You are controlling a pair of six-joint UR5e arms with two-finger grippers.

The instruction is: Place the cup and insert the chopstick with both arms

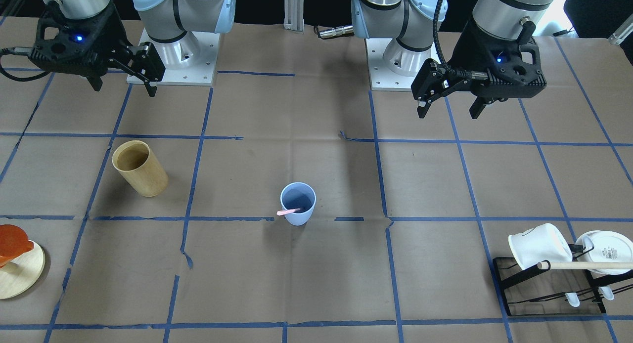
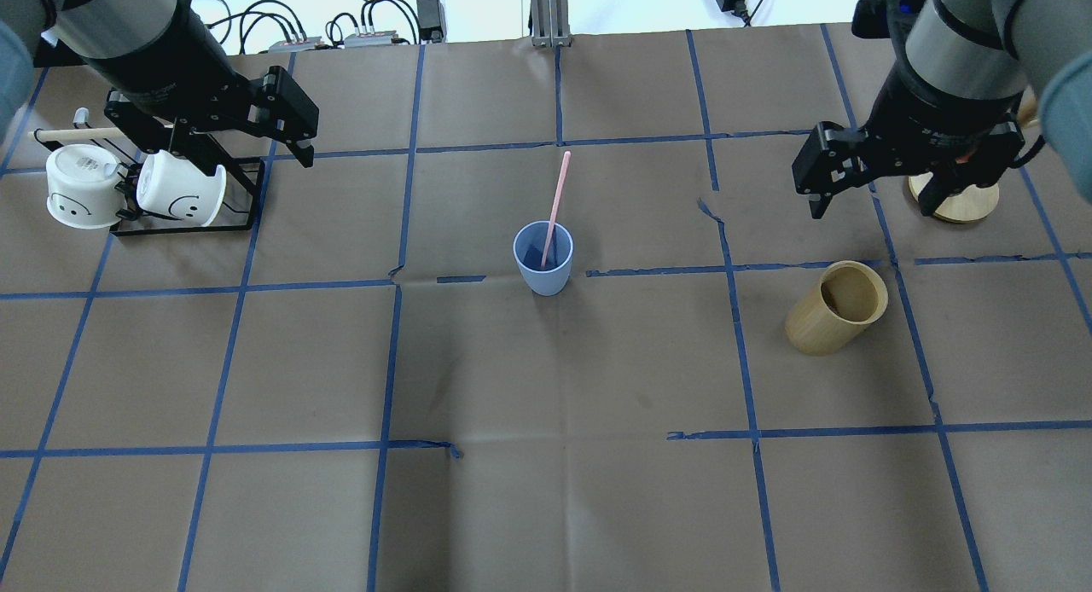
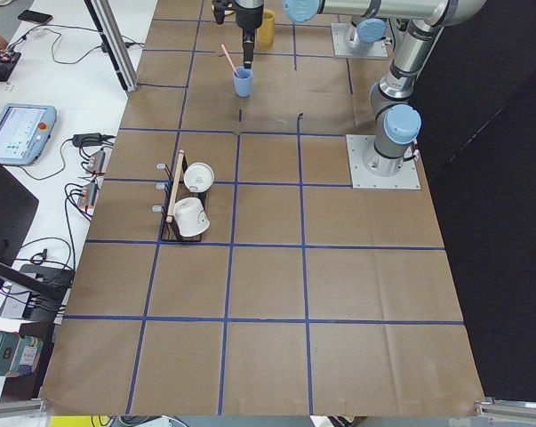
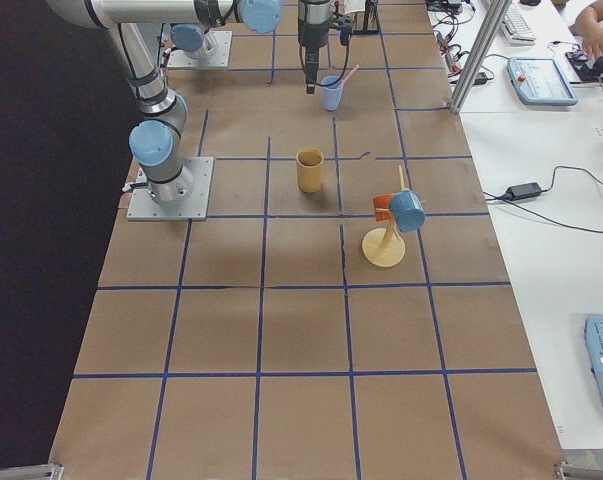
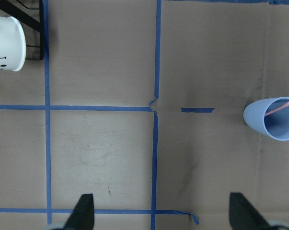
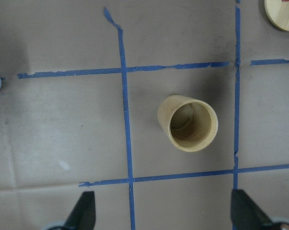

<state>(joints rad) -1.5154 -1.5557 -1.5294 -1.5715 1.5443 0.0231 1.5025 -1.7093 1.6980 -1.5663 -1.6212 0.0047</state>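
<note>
The light-blue cup stands upright near the table's middle, also seen in the overhead view and at the right edge of the left wrist view. One pale-pink chopstick stands in it, leaning over the rim toward the far side. My left gripper is open and empty, held high above the table beside the mug rack; its fingertips show wide apart. My right gripper is open and empty, high above the tan wooden cup.
A tan wooden cylinder cup stands on the right side, under my right wrist camera. A black rack with two white mugs and a wooden rod is at the far left. A round wooden stand sits at the far right.
</note>
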